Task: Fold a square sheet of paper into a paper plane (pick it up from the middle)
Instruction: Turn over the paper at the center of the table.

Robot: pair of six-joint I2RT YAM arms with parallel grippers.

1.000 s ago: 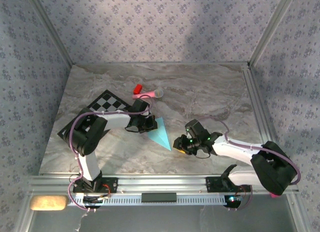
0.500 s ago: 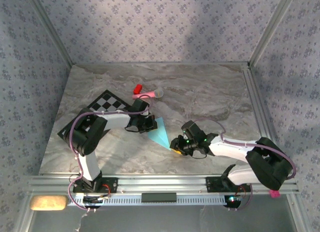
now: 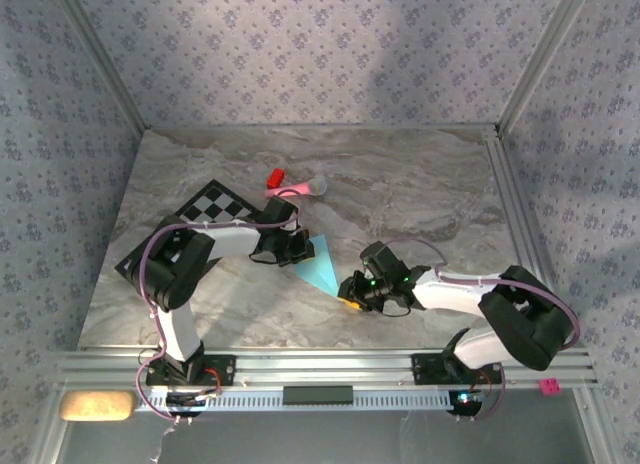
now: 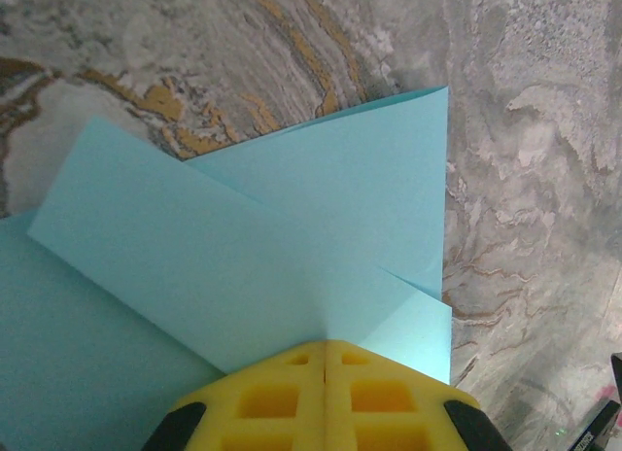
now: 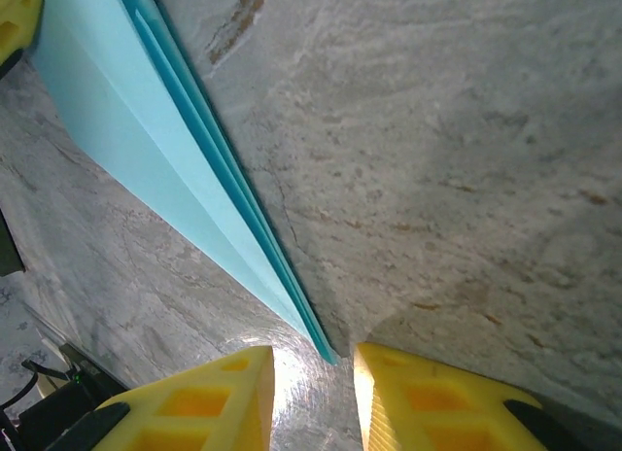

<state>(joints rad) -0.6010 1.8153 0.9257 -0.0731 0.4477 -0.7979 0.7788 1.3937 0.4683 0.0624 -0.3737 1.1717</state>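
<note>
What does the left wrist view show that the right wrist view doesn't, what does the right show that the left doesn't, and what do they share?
Left wrist view: the left fingers shut together over the light-blue paper, whose flat folded flaps overlap in front of them. Right wrist view: the right fingers standing apart, with the paper's layered pointed tip reaching edge-on into the gap between them. Shared: the paper lying on the marbled table.

The left gripper [image 4: 326,348], jaws together, is apparently pinching the folded blue paper [image 4: 243,247], which is lying on the marble table [image 4: 525,130].
</note>
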